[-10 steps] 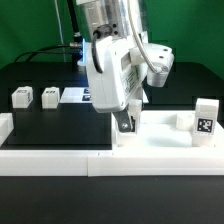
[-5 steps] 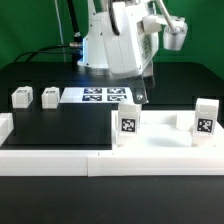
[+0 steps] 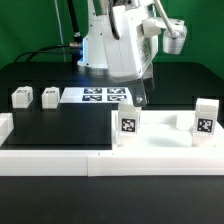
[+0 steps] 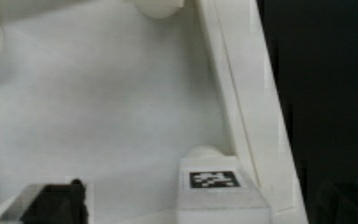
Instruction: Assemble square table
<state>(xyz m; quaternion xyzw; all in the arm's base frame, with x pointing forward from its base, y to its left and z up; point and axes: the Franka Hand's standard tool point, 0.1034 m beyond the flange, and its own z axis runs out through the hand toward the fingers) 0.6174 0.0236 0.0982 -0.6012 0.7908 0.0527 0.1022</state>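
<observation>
The white square slab [image 3: 160, 130] lies at the exterior view's right, against the low white border wall [image 3: 60, 158]. Two tagged white legs stand upright on it: one at its near-left corner [image 3: 128, 125], one at its right corner [image 3: 205, 120]. Two loose legs [image 3: 20, 97] [image 3: 49, 96] lie on the black table at the left. My gripper [image 3: 140, 99] hangs open and empty just above and behind the near-left leg. In the wrist view the slab [image 4: 105, 110] fills the left and middle of the frame, that leg's tagged top [image 4: 211, 180] lies between the jaws, and two dark fingers show.
The marker board [image 3: 100, 96] lies flat on the table behind the gripper. The border wall runs along the front with a raised end at the far left [image 3: 5, 125]. The arm's white body [image 3: 115, 45] stands above the marker board.
One second ago the gripper was low around the near-left leg. It has let go and risen up and back to the right. The leg stays standing. Almost nothing moved in the last half second.
</observation>
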